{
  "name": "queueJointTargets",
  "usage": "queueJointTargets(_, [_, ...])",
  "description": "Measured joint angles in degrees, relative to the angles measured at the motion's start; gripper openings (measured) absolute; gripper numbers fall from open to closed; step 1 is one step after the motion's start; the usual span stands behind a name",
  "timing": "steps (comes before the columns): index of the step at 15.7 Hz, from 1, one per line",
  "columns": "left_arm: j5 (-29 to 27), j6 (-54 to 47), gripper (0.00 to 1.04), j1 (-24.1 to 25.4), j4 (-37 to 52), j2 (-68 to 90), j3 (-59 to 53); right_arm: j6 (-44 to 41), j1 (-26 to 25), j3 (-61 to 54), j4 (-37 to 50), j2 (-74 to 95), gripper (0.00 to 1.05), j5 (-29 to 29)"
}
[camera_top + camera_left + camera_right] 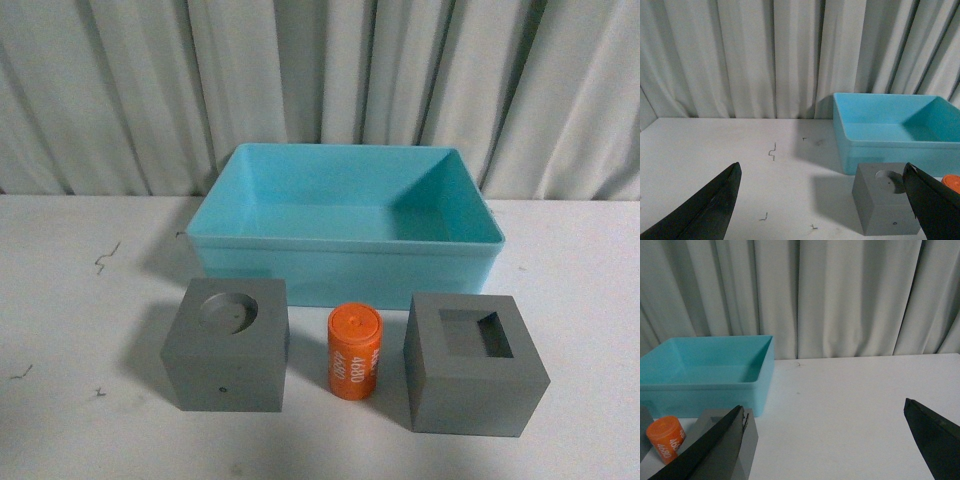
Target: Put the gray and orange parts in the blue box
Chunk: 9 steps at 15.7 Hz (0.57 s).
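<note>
Left hand (821,165) spread, gray cube (880,210) ahead

Even, moderately bright light throws soft shadows left of the blue box (345,275); pictures slightly grainy.

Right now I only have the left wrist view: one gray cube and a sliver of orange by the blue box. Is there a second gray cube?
Observer: Yes. A gray cube with a square recess stands to the right of the orange cylinder, in front of the blue box.
Operator: Is the orange piece upright?
Observer: Upright, between that cube and the round-recess cube, touching neither.
Operator: And the right gripper?
Observer: The right gripper is open and holding nothing.
</note>
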<state>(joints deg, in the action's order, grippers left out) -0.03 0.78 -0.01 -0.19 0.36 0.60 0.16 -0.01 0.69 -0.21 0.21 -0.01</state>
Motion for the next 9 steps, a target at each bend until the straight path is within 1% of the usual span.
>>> queueJointTargets(9, [0.0, 0.0, 0.98, 0.0, 0.0, 0.0, 0.0, 0.0, 0.0, 0.0, 0.0, 0.0, 0.98, 0.0])
